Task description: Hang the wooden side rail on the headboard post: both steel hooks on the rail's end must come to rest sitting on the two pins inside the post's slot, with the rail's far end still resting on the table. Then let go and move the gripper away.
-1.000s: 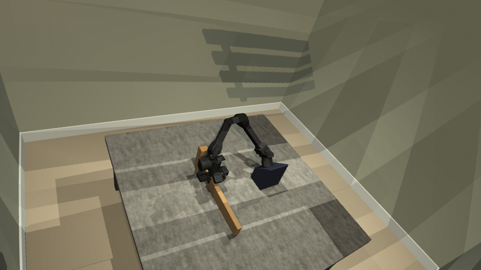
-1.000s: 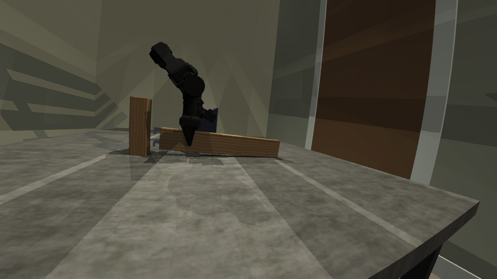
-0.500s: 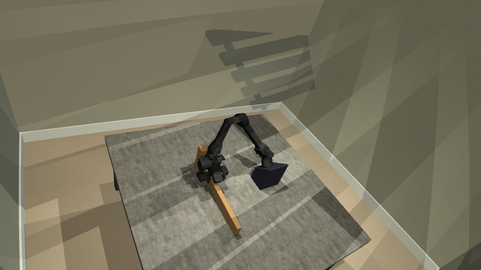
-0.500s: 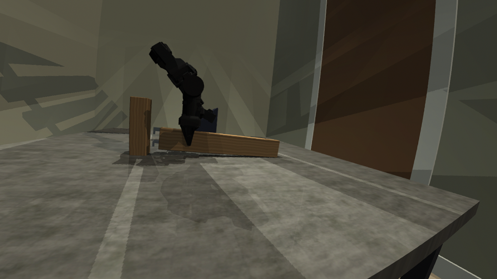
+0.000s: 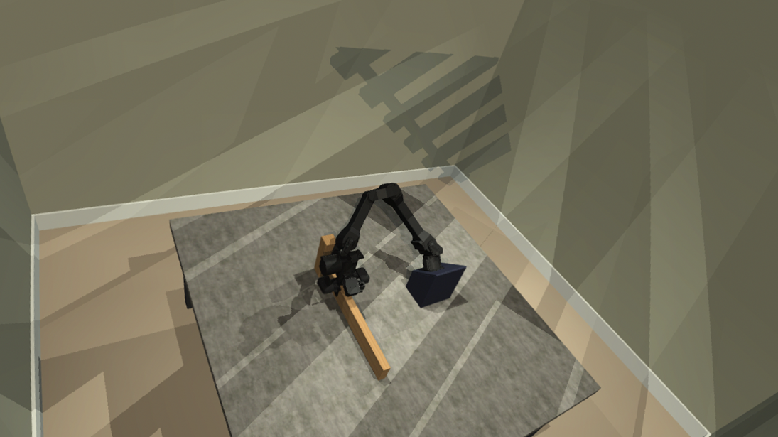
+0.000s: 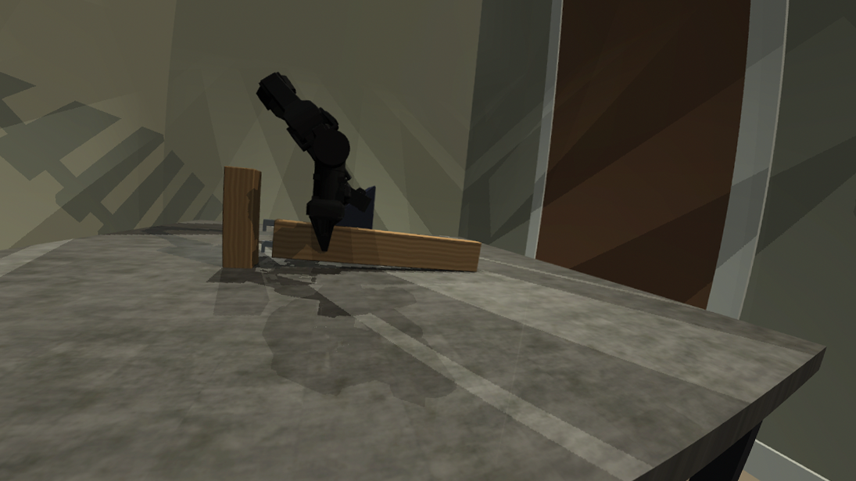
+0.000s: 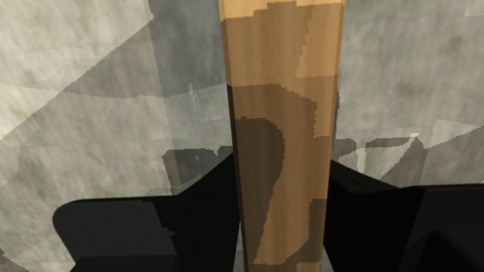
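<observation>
- The black parallel-jaw gripper (image 5: 340, 290) (image 6: 323, 248) (image 7: 268, 155) points down and is clenched on the long, light-brown wooden side rail (image 5: 365, 336) (image 6: 409, 250) (image 7: 283, 45), one finger against each broad side.
- Between the fingers, the rail stands on its narrow edge; the grip is nearer its hooked end than its far end.
- A short way from the gripper, at the rail's post-side end, two small grey steel hooks, an upper one (image 6: 268, 224) and a lower one (image 6: 265, 247), stick out one above the other.
- Just past the hooks from the gripper stands the upright, square-cut wooden headboard post (image 5: 327, 240) (image 6: 238, 221), taller than the rail. The hooks' tips are right beside its face; whether either touches a pin cannot be told, as the slot's inside is hidden.
- On the other side of the gripper, the rail runs out to its far end, low at the mottled grey table (image 5: 459, 384) (image 6: 406, 349) (image 7: 408, 75); contact there is hard to make out.
- Above the gripper, the black jointed arm (image 5: 367, 211) (image 6: 331, 149) rises, bends over and comes down to a dark blue angular block (image 5: 436, 289) (image 6: 363, 213), off to the gripper's side and well apart from the post.
</observation>
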Motion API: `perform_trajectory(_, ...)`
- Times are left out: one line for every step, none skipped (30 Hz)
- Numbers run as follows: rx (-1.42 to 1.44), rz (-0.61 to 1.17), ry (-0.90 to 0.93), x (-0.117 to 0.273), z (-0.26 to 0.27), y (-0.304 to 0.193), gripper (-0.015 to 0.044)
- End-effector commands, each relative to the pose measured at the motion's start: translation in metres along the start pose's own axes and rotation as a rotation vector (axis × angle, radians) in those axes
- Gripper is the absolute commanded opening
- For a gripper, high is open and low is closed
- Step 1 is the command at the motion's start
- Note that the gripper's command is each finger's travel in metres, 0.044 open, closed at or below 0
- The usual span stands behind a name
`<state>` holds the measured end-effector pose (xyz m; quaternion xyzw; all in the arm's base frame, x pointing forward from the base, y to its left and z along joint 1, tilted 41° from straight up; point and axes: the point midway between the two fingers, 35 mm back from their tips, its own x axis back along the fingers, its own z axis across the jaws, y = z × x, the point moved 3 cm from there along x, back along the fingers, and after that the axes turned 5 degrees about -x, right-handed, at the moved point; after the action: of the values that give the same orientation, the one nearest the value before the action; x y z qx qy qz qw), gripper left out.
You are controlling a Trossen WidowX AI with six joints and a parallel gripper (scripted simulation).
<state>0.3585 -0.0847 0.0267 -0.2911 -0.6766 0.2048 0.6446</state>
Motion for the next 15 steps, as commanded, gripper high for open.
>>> perform_trajectory(0.001, 0.001, -0.007, 0.0020, -0.0019, -0.0013, 0.0000)
perform_trajectory(0.001, 0.001, -0.007, 0.0020, -0.0020, -0.0014, 0.0000)
perform_trajectory(0.001, 0.001, -0.007, 0.0020, -0.0021, -0.0015, 0.0000)
perform_trajectory(0.001, 0.001, -0.007, 0.0019, -0.0022, -0.0016, 0.0000)
perform_trajectory(0.001, 0.001, -0.007, 0.0019, -0.0022, -0.0017, 0.0000)
perform_trajectory(0.001, 0.001, -0.007, 0.0019, -0.0023, -0.0018, 0.0000)
perform_trajectory(0.001, 0.001, -0.007, 0.0019, -0.0022, -0.0019, 0.0000)
perform_trajectory(0.001, 0.001, -0.007, 0.0019, -0.0022, -0.0020, 0.0000)
perform_trajectory(0.001, 0.001, -0.007, 0.0019, -0.0021, -0.0021, 0.0000)
perform_trajectory(0.001, 0.001, -0.007, 0.0020, -0.0020, -0.0023, 0.0000)
perform_trajectory(0.001, 0.001, -0.007, 0.0020, -0.0020, -0.0024, 0.0000)
perform_trajectory(0.001, 0.001, -0.007, 0.0021, -0.0019, -0.0025, 0.0000)
perform_trajectory(0.001, 0.001, -0.007, 0.0022, -0.0018, -0.0026, 0.0000)
perform_trajectory(0.001, 0.001, -0.007, 0.0023, -0.0018, -0.0027, 0.0000)
perform_trajectory(0.001, 0.001, -0.007, 0.0023, -0.0017, -0.0028, 0.0000)
